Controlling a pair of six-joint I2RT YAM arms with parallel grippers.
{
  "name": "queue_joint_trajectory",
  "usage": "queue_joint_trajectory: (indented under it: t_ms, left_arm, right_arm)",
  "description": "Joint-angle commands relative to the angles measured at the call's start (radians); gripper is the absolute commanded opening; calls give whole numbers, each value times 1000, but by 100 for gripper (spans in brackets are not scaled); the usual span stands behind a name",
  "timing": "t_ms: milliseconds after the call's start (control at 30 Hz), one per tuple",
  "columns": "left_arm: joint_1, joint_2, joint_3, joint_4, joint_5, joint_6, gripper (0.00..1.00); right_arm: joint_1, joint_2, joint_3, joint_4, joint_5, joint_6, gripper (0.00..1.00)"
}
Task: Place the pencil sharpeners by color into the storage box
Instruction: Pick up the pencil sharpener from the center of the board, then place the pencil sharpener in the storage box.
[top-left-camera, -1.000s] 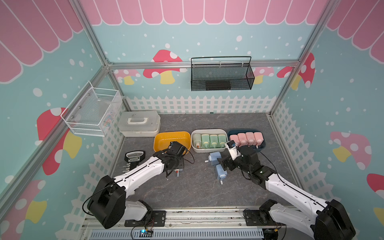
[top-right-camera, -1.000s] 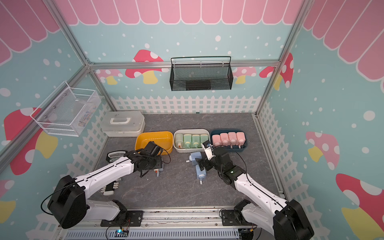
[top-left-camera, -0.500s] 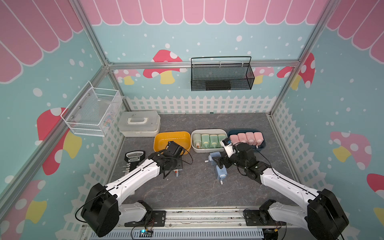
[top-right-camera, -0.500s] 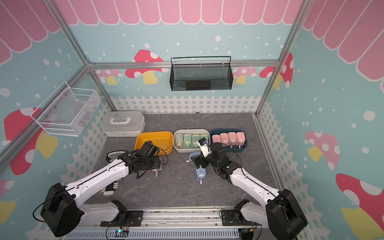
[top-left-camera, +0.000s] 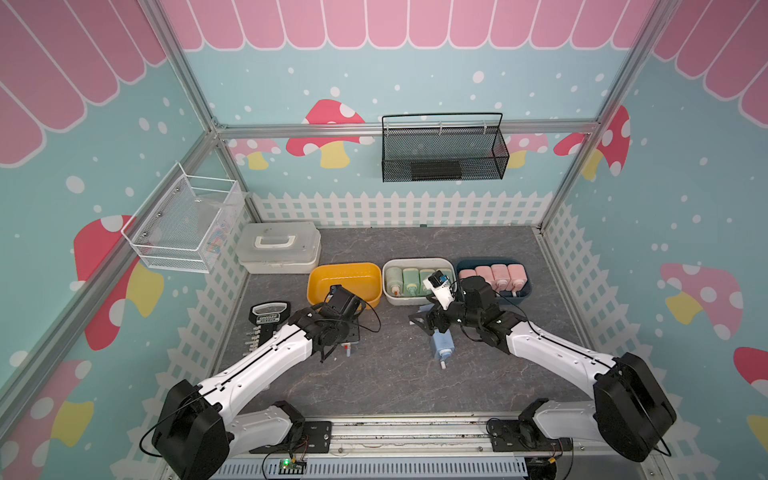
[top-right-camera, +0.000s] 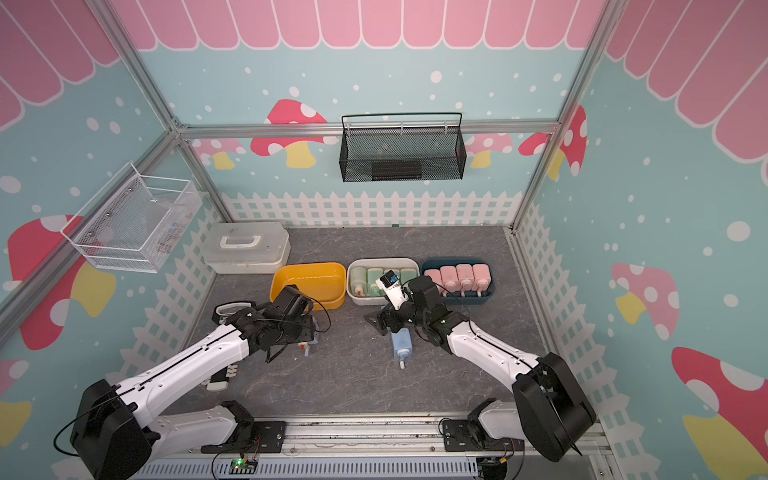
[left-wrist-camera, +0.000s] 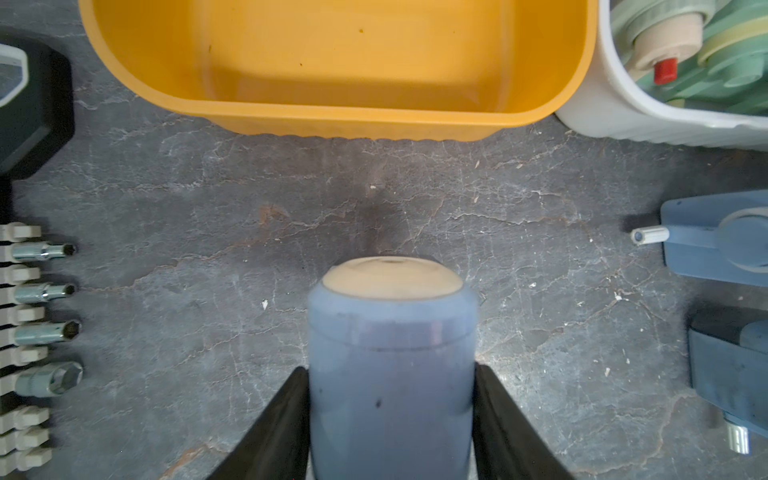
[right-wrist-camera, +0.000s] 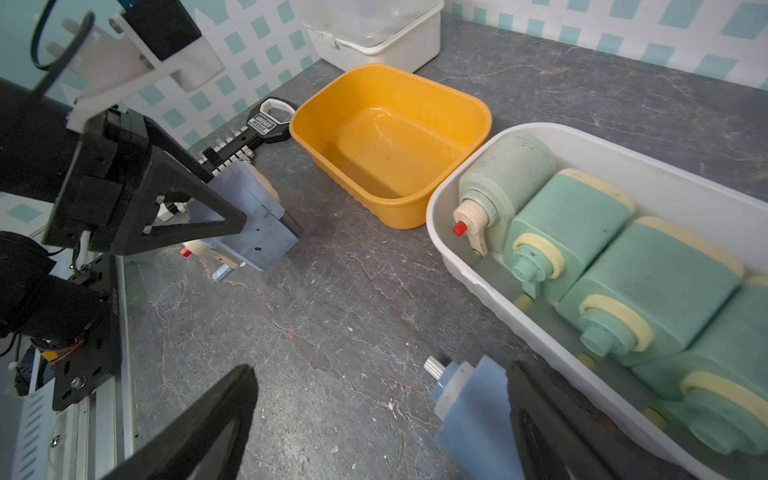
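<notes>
Ahead of our left hand (left-wrist-camera: 390, 374), which pinches a blue sharpener (left-wrist-camera: 390, 332) by its flat sides, sits the empty yellow tub (left-wrist-camera: 332, 120), presumably blue's home, since green sharpeners (right-wrist-camera: 569, 216) fill the white tub (right-wrist-camera: 457, 249). Our right hand (right-wrist-camera: 380, 368) is spread empty, well above a second blue sharpener (right-wrist-camera: 473, 407) on the worktop (right-wrist-camera: 332, 291). In both top views the arms partly hide our fingers; the wrist views reveal them.

High overhead pair, two wrist close-ups

Glossy plast. yellow tub (left-wrist-camera: 332, 120) + matt stone-look tabletop (left-wrist-camera: 208, 187)
</notes>
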Motion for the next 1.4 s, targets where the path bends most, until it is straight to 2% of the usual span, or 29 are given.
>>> queue_joint_trajectory:
  t_ms: [0,100,300,433,500,633,800,1033,1133,1167,1367]
  left_arm:
    - [5,-38,-8,-5,-25,-17,0]
    - [14,-57,-5,-19,-23,-19,0]
    - [41,-94,40,-68,-2,-31,0]
    - [65,-106,94,-87,13,-18,0]
    - [72,-102,124,-91,15,-5,0]
    - [87,-67,190,-90,14,32,0]
    - [116,13,267,-49,17,92,0]
    - [156,161,380,44,84,196,0]
    - [170,214,406,82,121,217,0]
    - [196,228,411,89,119,221,0]
    - [222,297,406,183,120,240,0]
  right_arm:
    - [23,51,42,8,-24,24,91]
    - [38,103,80,-1,-10,37,88]
    - [72,184,149,-10,96,109,81]
    - [86,224,167,30,72,148,79]
    - [96,243,183,30,69,154,74]
    - [122,278,213,30,87,161,59]
    - [144,337,276,45,99,166,28]
    - [171,458,389,58,209,200,1]
    - [176,504,431,55,246,209,0]
    - [177,517,445,49,256,211,0]
    - [182,607,523,-8,352,218,0]
